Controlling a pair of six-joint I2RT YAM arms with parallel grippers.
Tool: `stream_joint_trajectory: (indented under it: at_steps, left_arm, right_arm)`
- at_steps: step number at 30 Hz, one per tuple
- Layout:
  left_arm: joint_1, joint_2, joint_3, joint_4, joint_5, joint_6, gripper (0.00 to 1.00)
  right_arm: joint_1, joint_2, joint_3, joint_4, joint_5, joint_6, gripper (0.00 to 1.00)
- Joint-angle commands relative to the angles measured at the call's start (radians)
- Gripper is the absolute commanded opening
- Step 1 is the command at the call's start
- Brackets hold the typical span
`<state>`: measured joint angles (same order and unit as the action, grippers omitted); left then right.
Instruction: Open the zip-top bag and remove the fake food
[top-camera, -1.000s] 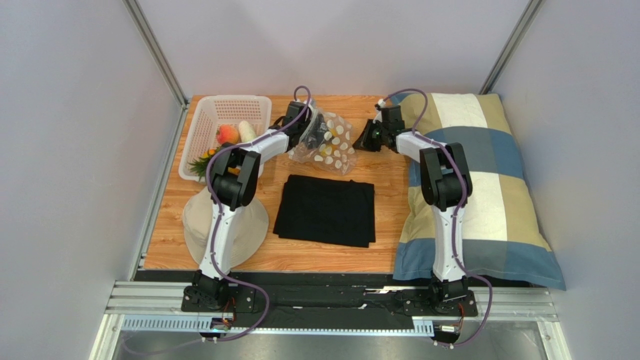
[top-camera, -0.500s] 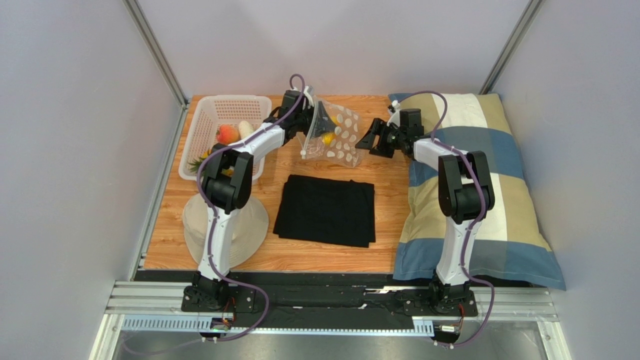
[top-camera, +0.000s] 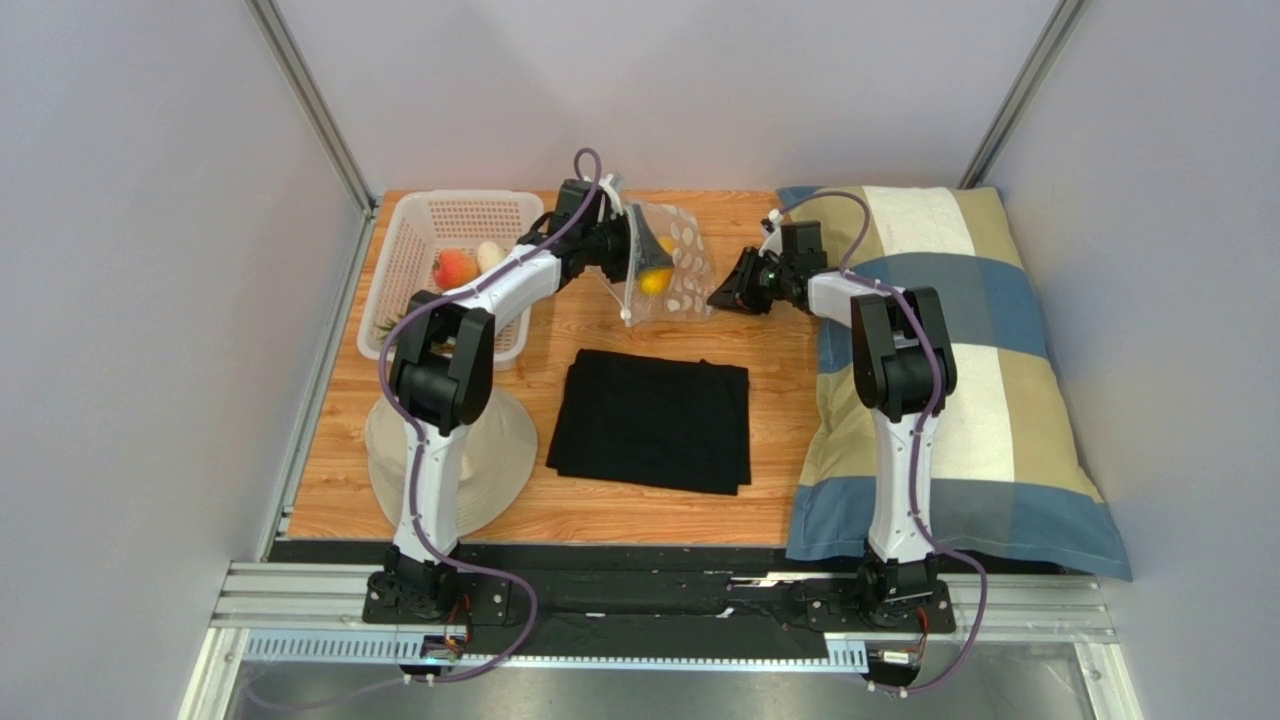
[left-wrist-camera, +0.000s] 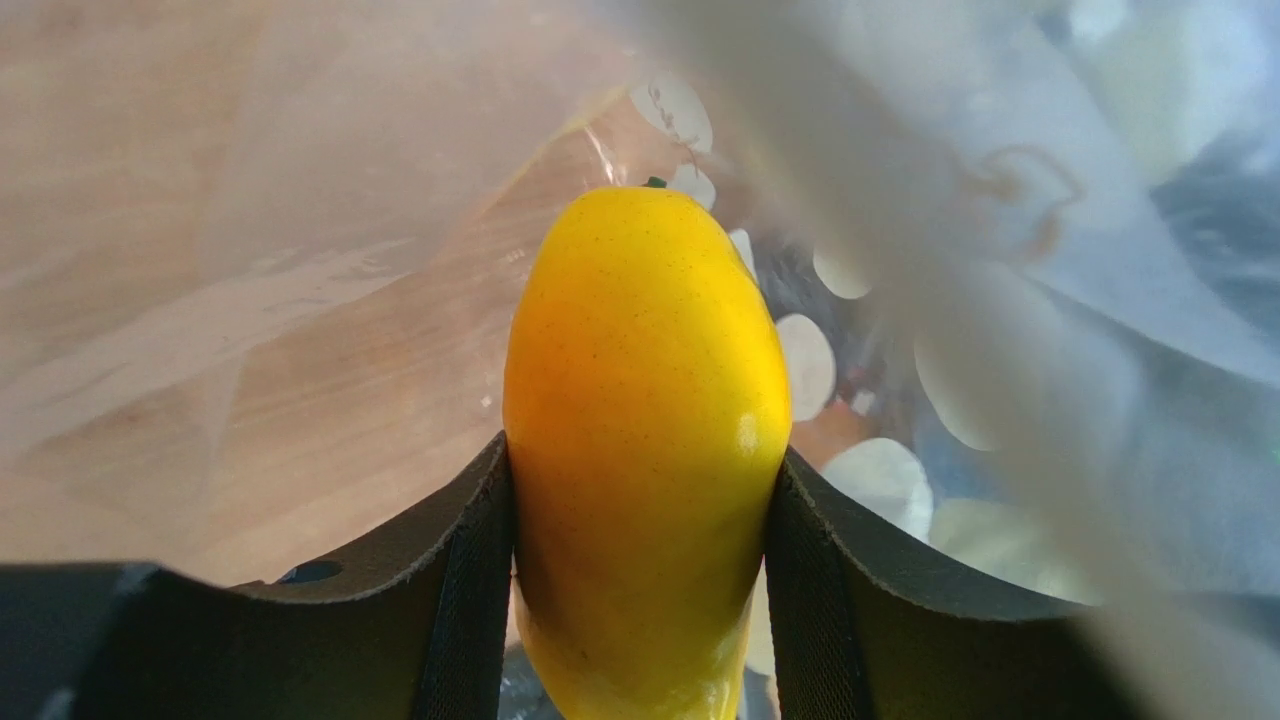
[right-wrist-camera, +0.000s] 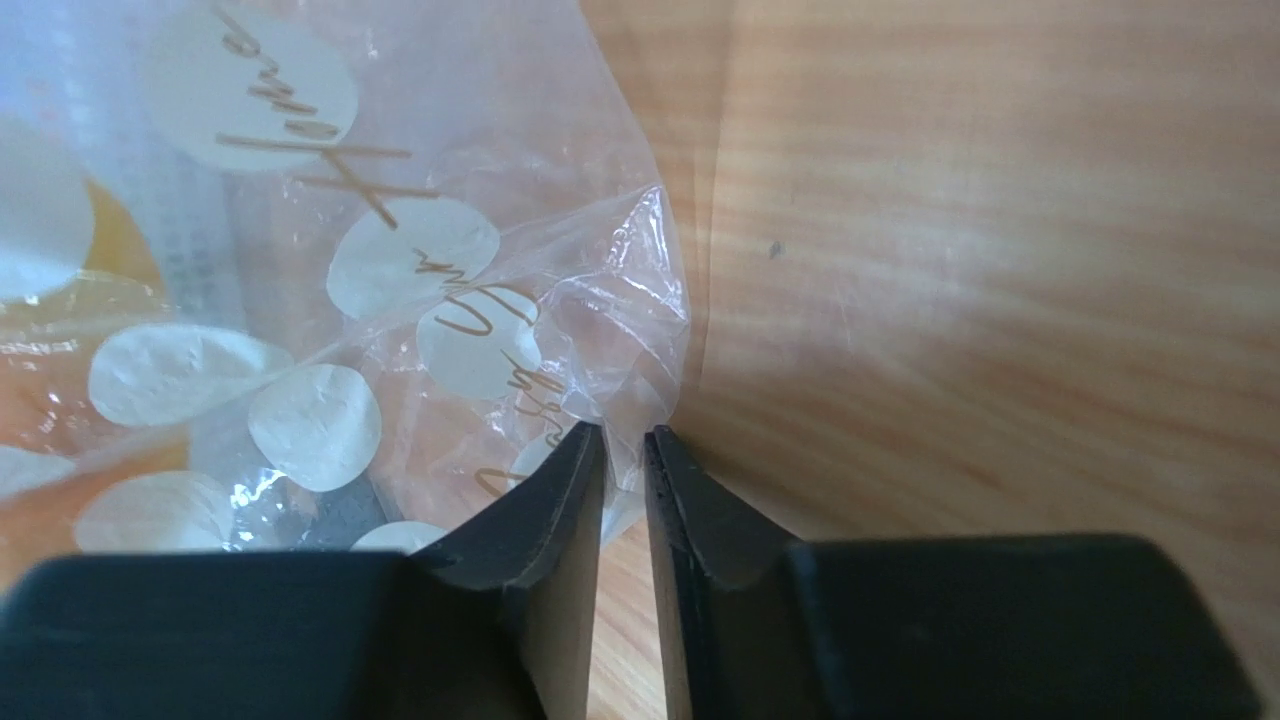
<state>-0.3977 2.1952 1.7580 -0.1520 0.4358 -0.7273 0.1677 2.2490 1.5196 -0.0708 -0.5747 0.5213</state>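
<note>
Moved: since a second ago the zip-top bag (top-camera: 679, 270) has been pulled up out of its sprawl into a tighter, more upright bundle, with less of it spread over the table (top-camera: 774, 435).
Left jaws: the left gripper (left-wrist-camera: 643, 458) is inside the bag, clamped on either side of a yellow fruit (left-wrist-camera: 646, 345), with dotted film all around it.
Right jaws: the right gripper (right-wrist-camera: 624, 443) is nearly pressed together, leaving only a thin slit, and the bag's corner film is right by the tips, not held.
Bag: at the back of the table, between the two grippers, behind the black cloth (top-camera: 654, 420).
Other fake food: a peach (top-camera: 451, 270) and a white piece (top-camera: 490, 258) sit in the white basket (top-camera: 463, 197), left of the bag.
</note>
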Motion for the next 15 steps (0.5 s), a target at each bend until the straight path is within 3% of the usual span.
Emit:
stream_joint_trajectory:
  at_steps: [1, 4, 7, 12, 15]
  left_arm:
    - [0.003, -0.077, -0.002, -0.044, 0.044, 0.019, 0.00]
    - [0.013, -0.106, -0.012, -0.092, 0.026, 0.037, 0.00]
    - [0.046, -0.176, -0.087, -0.123, -0.002, 0.045, 0.00]
    - [0.172, -0.362, -0.399, -0.009, 0.043, -0.009, 0.00]
    - [0.206, -0.469, -0.443, -0.101, 0.009, 0.066, 0.00]
  right_arm:
    - [0.024, 0.066, 0.077, -0.012, 0.030, 0.062, 0.19]
    - [0.032, 0.044, 0.060, 0.011, 0.067, 0.086, 0.00]
    - [0.030, 0.003, 0.018, 0.046, 0.151, 0.103, 0.00]
    - [-0.016, -0.017, 0.019, 0.058, 0.297, 0.128, 0.00]
    - [-0.049, 0.010, 0.063, 0.013, 0.334, 0.121, 0.00]
